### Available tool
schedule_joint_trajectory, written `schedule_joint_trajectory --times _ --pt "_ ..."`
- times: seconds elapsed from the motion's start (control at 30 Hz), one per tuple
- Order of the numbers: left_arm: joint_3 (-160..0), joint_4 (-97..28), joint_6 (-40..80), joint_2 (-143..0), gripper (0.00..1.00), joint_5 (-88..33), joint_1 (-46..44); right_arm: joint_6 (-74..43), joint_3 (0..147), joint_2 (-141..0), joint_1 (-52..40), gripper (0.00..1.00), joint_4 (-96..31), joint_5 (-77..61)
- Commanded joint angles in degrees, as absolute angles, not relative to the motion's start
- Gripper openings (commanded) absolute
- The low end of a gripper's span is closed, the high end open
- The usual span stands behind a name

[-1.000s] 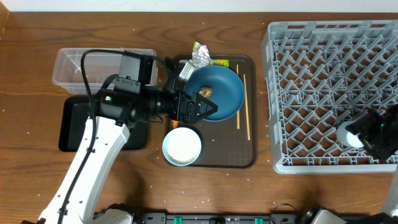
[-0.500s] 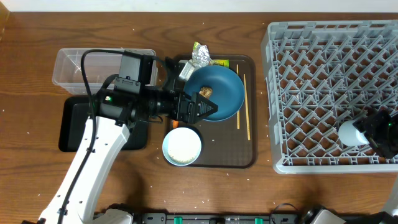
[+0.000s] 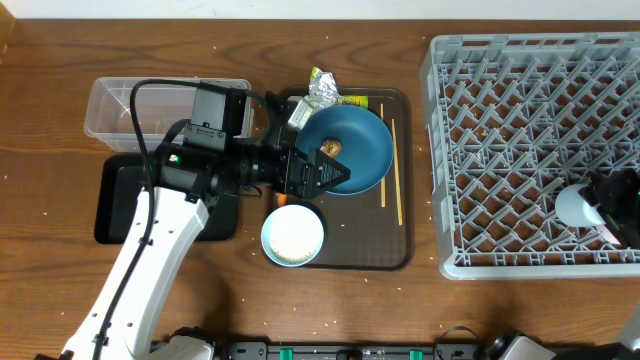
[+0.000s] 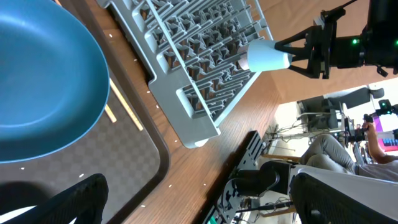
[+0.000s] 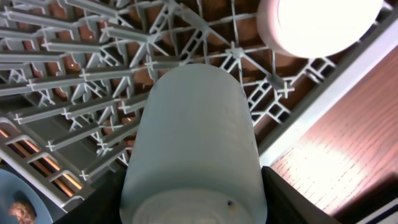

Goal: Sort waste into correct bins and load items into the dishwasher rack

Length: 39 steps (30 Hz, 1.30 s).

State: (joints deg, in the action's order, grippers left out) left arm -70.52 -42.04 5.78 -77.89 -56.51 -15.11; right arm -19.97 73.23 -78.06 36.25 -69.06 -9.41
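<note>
My right gripper [image 3: 603, 212] is shut on a small white cup [image 3: 577, 205] and holds it above the front right of the grey dishwasher rack [image 3: 520, 120]. The right wrist view shows this cup [image 5: 196, 143] between the fingers and a pinkish cup [image 5: 317, 25] in the rack. My left gripper [image 3: 335, 172] is open and empty at the left rim of the dark blue dish [image 3: 360, 150], which holds a brown food lump [image 3: 331, 148]. The white bowl [image 3: 293, 236], an orange stick [image 3: 281, 199] and wooden sticks [image 3: 396, 170] lie on the brown tray. Foil [image 3: 323, 92] and the yellow-green wrapper [image 3: 352, 100] sit behind the dish.
The clear tub [image 3: 120, 105] and the black tray [image 3: 120, 200] are at the left, partly under my left arm. The brown serving tray [image 3: 395, 250] lies between them and the rack. Rice grains dot the wooden table.
My right gripper has carried the white cup a little to the right and back over the rack. The left arm has not moved.
</note>
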Motion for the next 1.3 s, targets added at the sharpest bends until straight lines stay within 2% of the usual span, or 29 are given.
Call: schedule_joint_trajectory --times 0.0,0.27,0.43,0.57,0.77,0.97,1.13,1.27 --pt "-70.41 -42.17 5.56 -77.47 0.94 -55.77 -15.18 -19.66 73.63 -78.15 36.67 0.44 -69.21 -9.08" --pt "-70.41 -42.17 5.56 -77.47 0.94 -55.77 -15.18 -19.75 70.26 -78.89 36.25 0.45 -66.89 -7.31" --pt "-70.41 -42.19 5.56 -77.47 0.94 -55.79 -15.18 -20.69 69.76 -78.83 36.10 0.60 -64.95 -9.82" --pt "-70.41 -42.19 5.58 -77.47 0.94 -55.79 -15.18 -19.20 70.39 -77.89 36.03 0.64 -65.14 -14.87" --pt "-70.41 -42.24 5.58 -77.47 0.94 -55.79 -15.18 -19.22 71.44 -73.76 36.03 0.67 -66.35 -16.47" --pt "-70.41 -42.37 5.10 -77.34 0.94 -55.51 -15.18 -12.34 71.68 -65.76 35.92 0.66 -66.48 -29.87" --pt "-70.41 -44.12 5.13 -76.31 0.94 -46.44 -15.25 -2.98 71.68 -60.69 34.61 0.67 -66.48 -43.00" --pt "-70.41 -48.03 5.19 -75.29 0.91 -32.56 -17.17 -1.37 71.68 -58.72 30.85 0.67 -66.50 -45.45"
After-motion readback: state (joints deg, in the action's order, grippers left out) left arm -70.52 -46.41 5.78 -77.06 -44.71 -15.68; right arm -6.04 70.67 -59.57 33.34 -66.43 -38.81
